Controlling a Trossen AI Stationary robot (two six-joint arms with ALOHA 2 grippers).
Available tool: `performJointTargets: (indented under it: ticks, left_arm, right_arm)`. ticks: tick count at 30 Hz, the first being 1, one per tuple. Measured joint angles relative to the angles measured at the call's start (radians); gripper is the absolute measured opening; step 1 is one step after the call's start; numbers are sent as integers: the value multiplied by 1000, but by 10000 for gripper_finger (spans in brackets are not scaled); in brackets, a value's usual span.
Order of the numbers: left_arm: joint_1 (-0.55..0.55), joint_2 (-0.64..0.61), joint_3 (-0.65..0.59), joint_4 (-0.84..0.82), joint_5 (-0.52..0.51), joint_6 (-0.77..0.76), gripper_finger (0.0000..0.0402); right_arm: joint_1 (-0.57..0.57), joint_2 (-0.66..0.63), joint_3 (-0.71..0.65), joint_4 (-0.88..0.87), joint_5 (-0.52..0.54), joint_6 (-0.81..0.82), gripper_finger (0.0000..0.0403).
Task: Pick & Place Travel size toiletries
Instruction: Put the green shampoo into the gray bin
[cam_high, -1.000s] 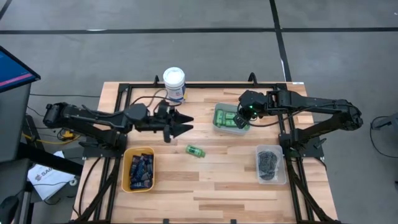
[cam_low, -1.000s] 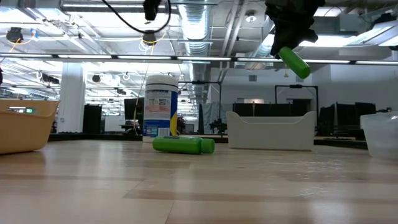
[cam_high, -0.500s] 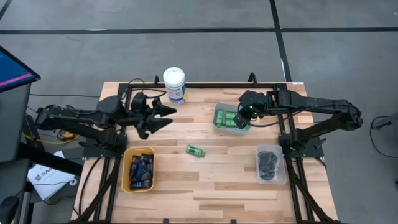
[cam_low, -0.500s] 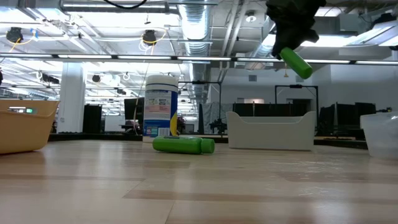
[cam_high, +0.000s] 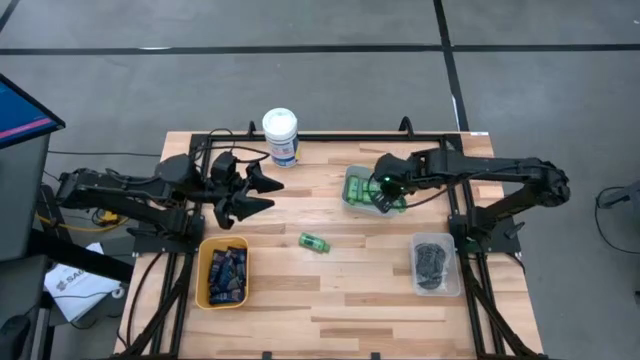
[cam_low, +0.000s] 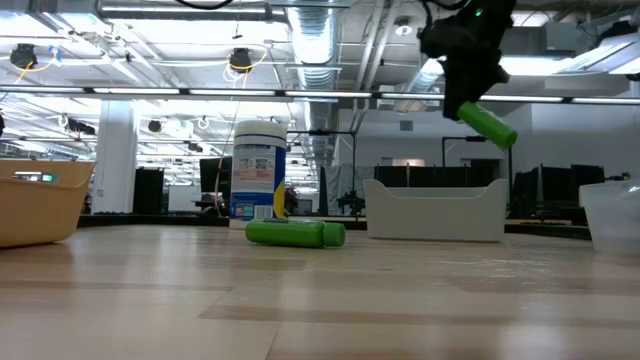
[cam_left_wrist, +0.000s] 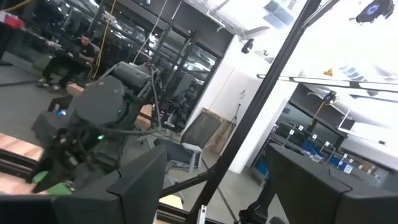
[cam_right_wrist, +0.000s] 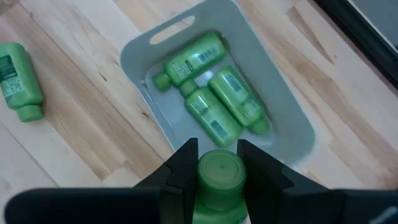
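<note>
The right end effector (cam_right_wrist: 217, 163), clenched on a green bottle (cam_right_wrist: 218, 186), has shifted over the last half second: in the high view it now sits a little nearer the middle of the counter (cam_high: 300, 290), over the pale grey tray (cam_high: 352, 199), and in the low view the bottle hangs lower and more tilted than before. The wrist camera looks straight down on that tray, which already holds three green bottles (cam_right_wrist: 211, 93). My reading is that the arm is lining up to drop this one among them, so this placement looks almost done.

The left end effector (cam_high: 262, 190) has drawn back toward its own side and hangs with its fingers spread wide, holding nothing.

One more green bottle (cam_high: 315, 241) lies on its side on the bare counter near the middle, likely the next pick. The yellow bin (cam_high: 203, 270) holds dark tubes, and the clear tray (cam_high: 454, 268) holds a dark grey, mesh-like bundle.

The white canister (cam_high: 280, 135) carries a blue label, and the bottles have pale labels, but none of the writing is readable.
</note>
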Motion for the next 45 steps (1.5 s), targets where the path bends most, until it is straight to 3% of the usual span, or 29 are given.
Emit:
performJointTargets:
  ticks: [9,22,31,35,41,45]
  left_arm:
    - [0,0,0,0,0,-33,270]
    - [0,0,0,0,0,-32,270]
    - [0,0,0,0,0,-32,270]
    - [0,0,0,0,1,-32,270]
    - [0,0,0,0,4,-32,270]
    - [0,0,0,0,53,1,270]
  right_arm:
    - [-36,133,0,106,-2,-139,88]
    - [-93,344,-2,121,6,-338,88]
    - [-93,420,-2,116,31,-396,92]
    - [-92,411,-1,139,30,-412,123]
    - [-92,355,58,118,20,-412,219]
    - [-71,309,146,117,-60,-365,263]
